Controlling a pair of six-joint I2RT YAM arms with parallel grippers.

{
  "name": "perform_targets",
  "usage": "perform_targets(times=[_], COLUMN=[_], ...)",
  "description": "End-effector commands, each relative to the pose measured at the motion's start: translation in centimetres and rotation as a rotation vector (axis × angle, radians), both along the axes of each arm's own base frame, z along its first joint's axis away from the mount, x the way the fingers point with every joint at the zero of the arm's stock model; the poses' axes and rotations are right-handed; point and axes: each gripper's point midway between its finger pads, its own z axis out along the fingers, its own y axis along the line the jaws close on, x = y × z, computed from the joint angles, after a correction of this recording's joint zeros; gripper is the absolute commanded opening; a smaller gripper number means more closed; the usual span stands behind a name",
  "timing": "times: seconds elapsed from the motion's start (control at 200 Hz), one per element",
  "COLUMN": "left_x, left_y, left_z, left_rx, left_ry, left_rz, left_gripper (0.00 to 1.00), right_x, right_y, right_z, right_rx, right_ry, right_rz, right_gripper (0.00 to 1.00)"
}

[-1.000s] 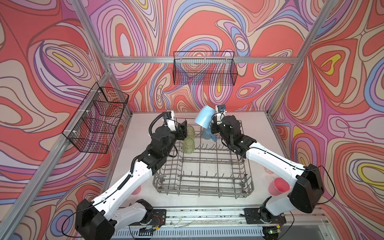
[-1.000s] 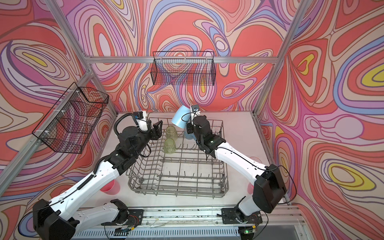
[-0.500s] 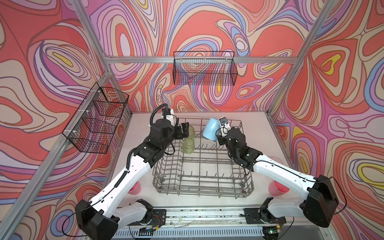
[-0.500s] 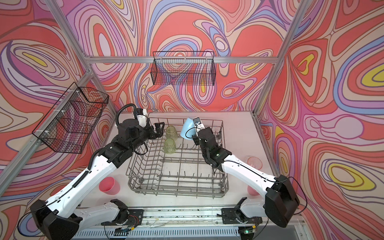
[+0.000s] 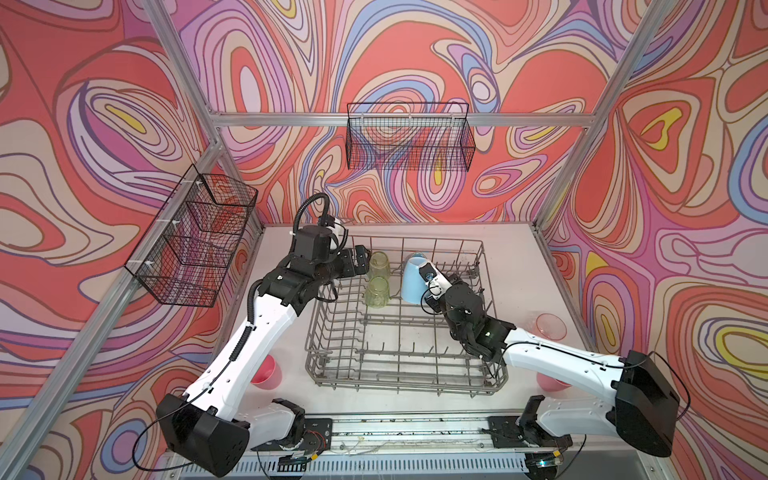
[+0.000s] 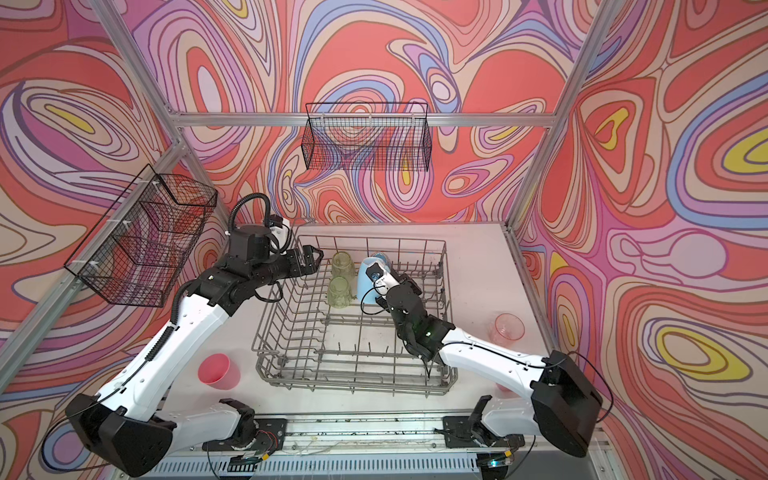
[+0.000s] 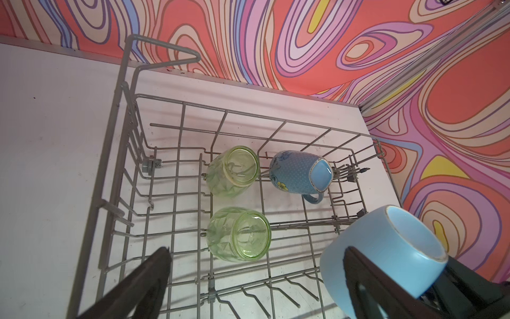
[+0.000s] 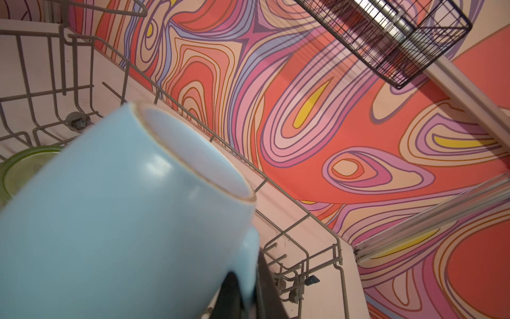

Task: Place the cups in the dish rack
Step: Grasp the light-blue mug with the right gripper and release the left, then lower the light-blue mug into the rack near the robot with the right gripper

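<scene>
The grey wire dish rack (image 5: 407, 380) (image 6: 353, 384) stands mid-table. Two yellow-green tumblers (image 5: 379, 264) (image 5: 377, 292) (image 7: 233, 171) (image 7: 238, 233) rest on its far-left tines, with a patterned blue mug (image 7: 299, 172) lying beside them. My right gripper (image 8: 247, 290) is shut on the handle of a plain light-blue mug (image 5: 413, 278) (image 6: 368, 280) (image 7: 383, 256), tilted low in the rack next to the tumblers. My left gripper (image 5: 361, 259) (image 7: 256, 265) stands open and empty at the rack's far-left corner. On the table outside the rack are an opaque pink cup (image 5: 266, 372) (image 6: 219, 371), a translucent pink tumbler (image 5: 549, 328) and another pink cup (image 5: 548, 380) under the right arm.
Black wire baskets hang on the back wall (image 5: 409, 141) and the left wall (image 5: 195, 245). Aluminium frame posts border the table. The rack's near rows of tines hold nothing.
The right gripper has lowered the light-blue mug from above the rack down beside the tumblers. The left gripper's jaws have spread wider and its arm has shifted a little.
</scene>
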Motion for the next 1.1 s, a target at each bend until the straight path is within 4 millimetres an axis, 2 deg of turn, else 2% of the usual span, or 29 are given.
perform_targets(times=[0.0,0.105,0.361,0.696,0.881,1.097], left_x=[-1.2,-1.2,-1.5,-1.3,-1.2,-1.3], left_y=[0.7,1.5,1.5,2.1,2.3,2.6], left_z=[-0.8,-1.0,-2.3,-4.0,-4.2,-3.9], left_rx=[0.067,0.086,0.097,0.105,0.09,0.083], left_ry=[0.065,0.072,0.076,0.068,0.063,0.049], left_rz=[-0.036,-0.027,-0.049,-0.03,-0.025,-0.017], left_gripper=[1.0,1.0,1.0,1.0,1.0,1.0], right_x=[-0.1,-0.3,-1.5,-2.5,-2.9,-2.8], right_y=[0.0,0.2,0.4,1.6,2.5,2.6], right_z=[3.0,2.8,2.7,0.0,-1.5,-2.8], right_rx=[0.045,0.029,0.023,-0.024,-0.049,-0.067], right_ry=[-0.127,-0.146,-0.218,-0.212,-0.204,-0.206], right_rz=[-0.035,-0.036,-0.025,0.023,0.047,0.039], right_gripper=[0.0,0.0,0.0,0.0,0.0,0.0])
